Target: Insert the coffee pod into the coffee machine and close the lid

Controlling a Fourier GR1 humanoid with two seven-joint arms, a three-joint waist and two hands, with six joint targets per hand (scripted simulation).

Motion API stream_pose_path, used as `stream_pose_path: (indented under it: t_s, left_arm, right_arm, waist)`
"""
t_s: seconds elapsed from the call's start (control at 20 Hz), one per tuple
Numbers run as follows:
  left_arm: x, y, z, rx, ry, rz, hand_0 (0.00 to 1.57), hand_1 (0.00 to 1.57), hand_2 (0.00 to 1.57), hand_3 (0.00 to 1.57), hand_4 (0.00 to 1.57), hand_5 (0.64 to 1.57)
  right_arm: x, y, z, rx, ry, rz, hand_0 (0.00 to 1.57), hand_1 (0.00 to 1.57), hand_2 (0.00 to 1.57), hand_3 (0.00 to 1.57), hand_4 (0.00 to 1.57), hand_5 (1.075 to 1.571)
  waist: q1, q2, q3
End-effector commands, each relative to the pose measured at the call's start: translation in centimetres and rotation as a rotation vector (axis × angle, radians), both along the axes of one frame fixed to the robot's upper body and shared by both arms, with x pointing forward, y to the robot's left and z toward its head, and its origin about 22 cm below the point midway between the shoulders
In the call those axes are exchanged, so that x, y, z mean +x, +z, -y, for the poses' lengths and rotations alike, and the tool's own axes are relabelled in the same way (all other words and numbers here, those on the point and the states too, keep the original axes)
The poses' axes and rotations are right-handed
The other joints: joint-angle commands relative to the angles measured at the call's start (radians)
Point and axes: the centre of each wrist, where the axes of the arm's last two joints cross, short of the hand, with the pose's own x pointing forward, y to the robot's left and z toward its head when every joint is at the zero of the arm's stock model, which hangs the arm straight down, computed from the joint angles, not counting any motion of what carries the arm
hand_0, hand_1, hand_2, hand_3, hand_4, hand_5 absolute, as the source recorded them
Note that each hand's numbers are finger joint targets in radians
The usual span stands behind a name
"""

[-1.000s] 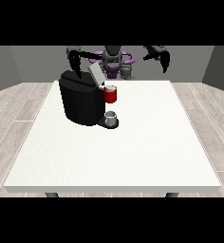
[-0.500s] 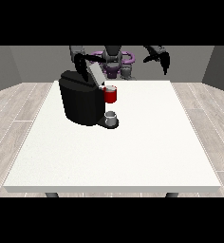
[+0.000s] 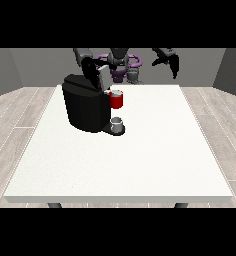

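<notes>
Hand at the view's left (image 3: 93,71) on coffee machine (image 3: 85,104) top, grip unreadable; hand at the view's right (image 3: 171,61) raised, fingers unclear; lid closing apparently pending.

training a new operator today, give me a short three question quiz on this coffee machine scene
1. True or false: the coffee machine stands at the table's right side in the front view.
2. Which hand is over the machine? A) the hand at the view's left B) the hand at the view's right
3. What colour is the thing at the machine, above the grey thing at its base?

Key: 1 false; 2 A; 3 red
</notes>
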Motion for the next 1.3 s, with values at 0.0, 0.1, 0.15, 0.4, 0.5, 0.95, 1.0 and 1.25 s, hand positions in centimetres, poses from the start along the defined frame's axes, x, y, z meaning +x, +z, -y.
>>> stream_pose_path:
  t_s: [0.0, 0.1, 0.15, 0.4, 0.5, 0.95, 1.0, 1.25]
  left_arm:
    - [-0.3, -0.3, -0.8, -0.002, -0.01, 0.018, 0.0, 0.0, 0.0, 0.0, 0.36, 1.571]
    - [0.0, -0.7, -0.2, 0.013, -0.001, 0.012, 0.0, 0.0, 0.0, 0.0, 0.32, 1.571]
    - [0.8, 0.1, -0.4, 0.007, -0.007, 0.007, 0.0, 0.0, 0.0, 0.0, 0.36, 1.571]
    - [0.8, 0.8, 0.7, 0.013, -0.029, 0.043, 0.0, 0.0, 0.0, 0.0, 0.33, 1.571]
    - [1.1, 0.4, 0.7, -0.011, -0.029, 0.041, 0.0, 0.0, 0.0, 0.0, 0.4, 1.571]
    - [3.0, 3.4, 1.8, 0.007, -0.103, 0.119, 0.0, 0.0, 0.0, 0.0, 0.43, 1.571]
    - [2.0, 1.7, 3.3, 0.005, -0.148, 0.084, 0.0, 0.0, 0.0, 0.0, 0.42, 1.571]
    - [2.8, 2.3, 2.9, 0.002, -0.185, 0.097, 0.0, 0.0, 0.0, 0.0, 0.37, 1.571]
  right_arm:
    - [0.7, 2.7, -2.0, -0.037, 0.064, 0.09, 0.0, 0.0, 0.0, 0.0, 0.04, 1.571]
    - [0.7, 3.3, -4.2, -0.049, 0.095, 0.091, 0.0, 0.0, 0.0, 0.0, 0.11, 1.571]
    - [1.1, 4.9, -4.3, -0.06, 0.102, 0.075, 0.0, 0.0, 0.0, 0.0, 0.0, 1.571]
    - [0.9, 3.7, -4.9, -0.092, 0.107, 0.136, 0.0, 0.0, 0.0, 0.0, 0.0, 1.571]
    - [1.2, 6.7, -5.8, -0.141, 0.12, 0.153, 0.0, 0.0, 0.0, 0.0, 0.0, 1.571]
    - [1.2, 11.4, -5.5, -0.199, 0.042, 0.238, 0.0, 0.0, 0.0, 0.0, 0.24, 1.571]
    - [1.1, 11.8, -5.5, -0.197, 0.023, 0.223, 0.0, 0.0, 0.0, 0.0, 0.16, 1.571]
    - [0.2, 14.5, -4.6, -0.229, -0.003, 0.263, 0.0, 0.0, 0.0, 0.0, 0.09, 1.571]
  waist:
    - [0.03, 0.009, -0.0045]
    - [0.027, 0.007, -0.0046]
    - [0.022, 0.017, -0.0047]
    - [0.066, 0.04, -0.0044]
    - [0.074, 0.037, -0.0054]
    - [0.182, 0.108, -0.0042]
    - [0.199, 0.093, -0.0045]
    - [0.255, 0.147, -0.0047]
